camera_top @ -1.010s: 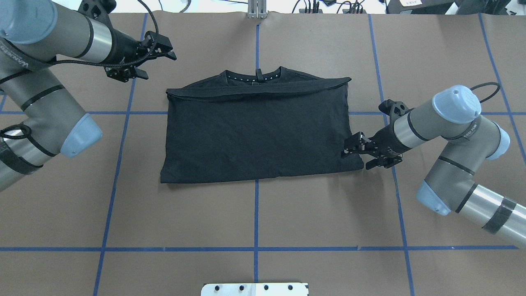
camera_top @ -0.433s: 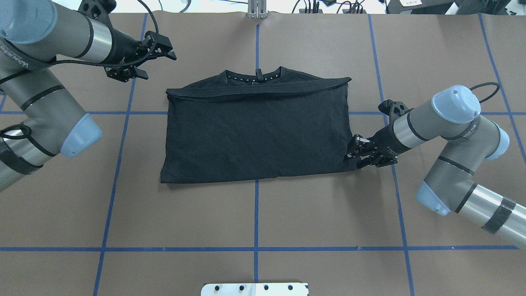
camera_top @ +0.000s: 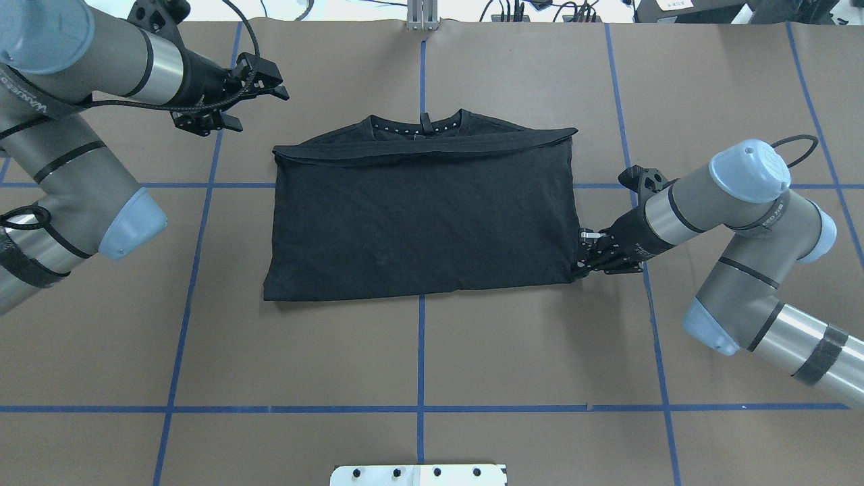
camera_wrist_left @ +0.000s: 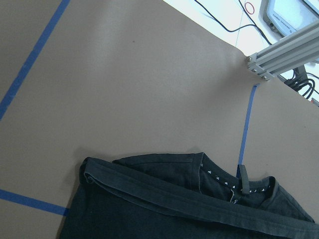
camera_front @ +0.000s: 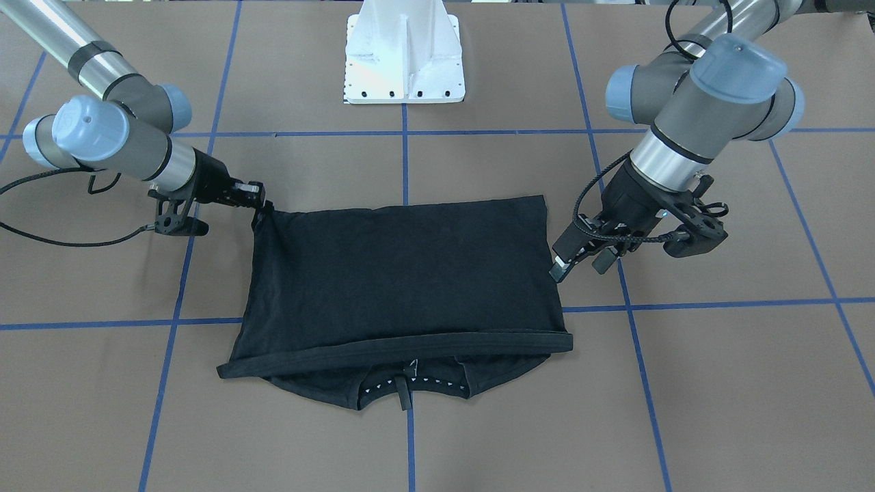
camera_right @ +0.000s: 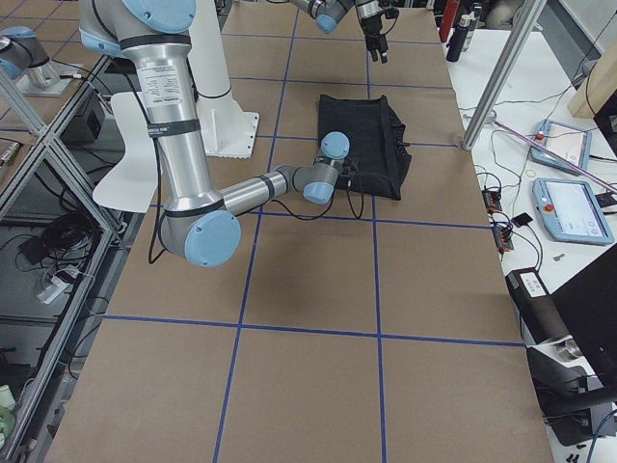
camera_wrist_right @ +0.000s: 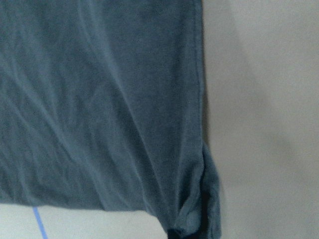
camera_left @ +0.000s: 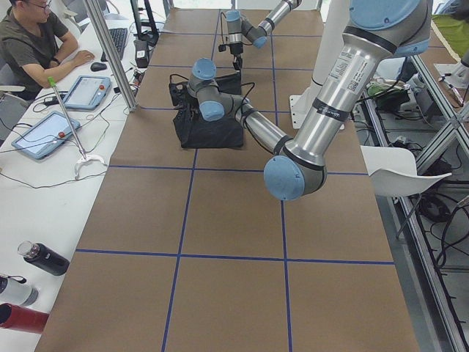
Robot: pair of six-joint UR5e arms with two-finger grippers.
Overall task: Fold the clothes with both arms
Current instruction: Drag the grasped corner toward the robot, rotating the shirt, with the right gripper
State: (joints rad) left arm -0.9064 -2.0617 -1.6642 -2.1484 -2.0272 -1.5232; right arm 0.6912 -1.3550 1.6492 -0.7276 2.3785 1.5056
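Overhead exterior: black T-shirt lay folded, plain side up, at centre of bench. Right end effector pinched its near right corner. Left end effector was spread, empty, apart from far left corner.
Exterior front-facing: pinched corner stood puckered.
Right wrist-mounted: fabric bunched at lower edge.

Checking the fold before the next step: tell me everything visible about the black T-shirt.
The black T-shirt looks like soft cotton, lightly creased, lying flat on the brown table, folded once so its hem sits just short of the collar, which points away from the robot. No print shows. The right gripper is shut on its near right corner, bunching it; the left gripper is open, clear of it.
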